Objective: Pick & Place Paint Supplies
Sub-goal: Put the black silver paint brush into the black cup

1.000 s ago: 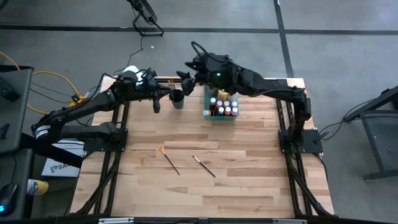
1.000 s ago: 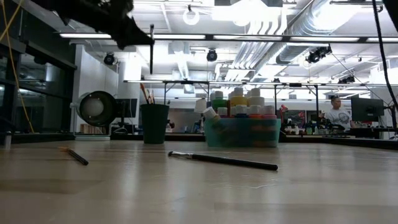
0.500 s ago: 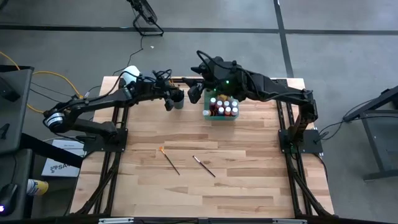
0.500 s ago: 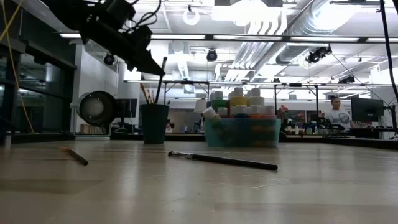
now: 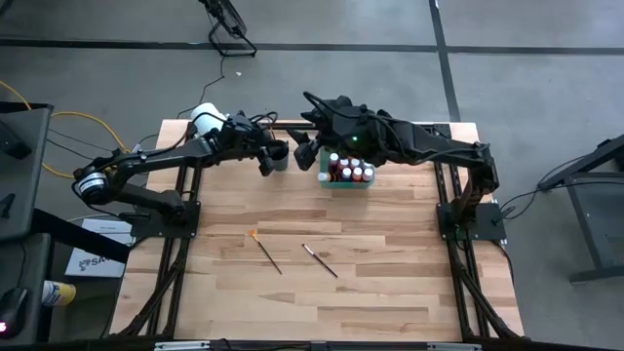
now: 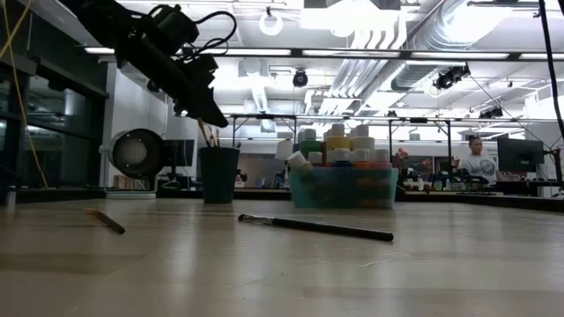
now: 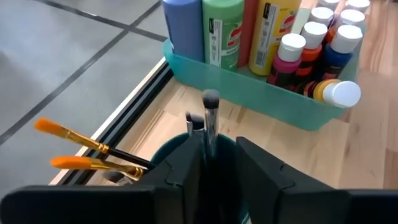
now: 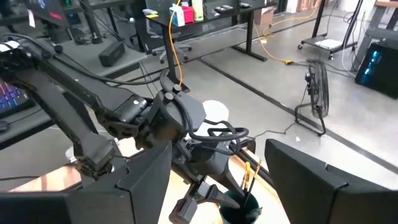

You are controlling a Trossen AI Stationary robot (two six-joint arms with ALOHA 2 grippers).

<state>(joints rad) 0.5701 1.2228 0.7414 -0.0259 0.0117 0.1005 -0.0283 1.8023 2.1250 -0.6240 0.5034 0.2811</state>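
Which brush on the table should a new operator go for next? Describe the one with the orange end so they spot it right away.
Start at the green tray of paint bottles at the table's far edge, then come toward the near side onto open wood. Two brushes lie there; take the left one, nearer the left arm's side. It alone has an orange end, while its neighbour is dark with a pale tip.

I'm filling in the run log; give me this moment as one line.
left gripper: over cup, brush between its fingers | right gripper: open, beside tray | two brushes on table
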